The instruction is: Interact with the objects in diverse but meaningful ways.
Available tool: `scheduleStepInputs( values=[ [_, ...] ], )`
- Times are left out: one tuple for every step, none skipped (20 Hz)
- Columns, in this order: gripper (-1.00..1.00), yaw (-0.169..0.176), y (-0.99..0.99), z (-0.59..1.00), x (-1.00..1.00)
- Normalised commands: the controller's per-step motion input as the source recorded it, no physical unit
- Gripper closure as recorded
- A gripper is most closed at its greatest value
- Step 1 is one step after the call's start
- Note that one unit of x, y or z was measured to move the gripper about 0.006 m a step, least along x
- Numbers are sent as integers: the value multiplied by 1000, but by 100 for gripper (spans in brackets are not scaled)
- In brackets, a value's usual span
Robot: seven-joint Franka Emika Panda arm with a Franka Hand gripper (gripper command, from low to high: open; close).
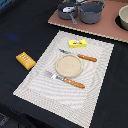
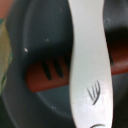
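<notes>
Filling wrist view: white fish seen lying across red-brown sausage in grey saucepan, long axes crossed. Tool state cannot be judged; tool unseen.

Right beneath my wrist the white fish lies across the sausage inside the grey pan, filling it. On the mat, the plate sits between knife and fork; its corners stay open.
</notes>
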Motion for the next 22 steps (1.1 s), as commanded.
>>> scheduleStepInputs(
  values=[
    [-100,-78,83,806,-351],
    [-100,-78,0,729,-306],
    [-100,-75,0,666,-283],
    [-100,-78,-80,589,-234],
    [-100,-88,-154,511,-217],
    [-100,-93,-294,460,-146],
    [-100,-112,-443,386,-40],
    [-100,-125,-566,311,0],
    [-100,-133,-706,229,34],
    [-100,-122,-726,289,146],
    [-100,-87,-749,371,251],
    [-100,-81,-746,297,277],
    [-100,-72,-766,191,286],
    [-100,-68,-780,129,283],
    [-100,-55,-809,83,297],
    [-100,-45,-831,66,311],
    [-100,-29,-863,51,323],
    [-100,-6,-894,46,337],
    [-100,0,-940,57,354],
    [-100,0,-914,17,369],
    [-100,0,-897,0,371],
    [-100,0,-900,0,371]
  ],
)
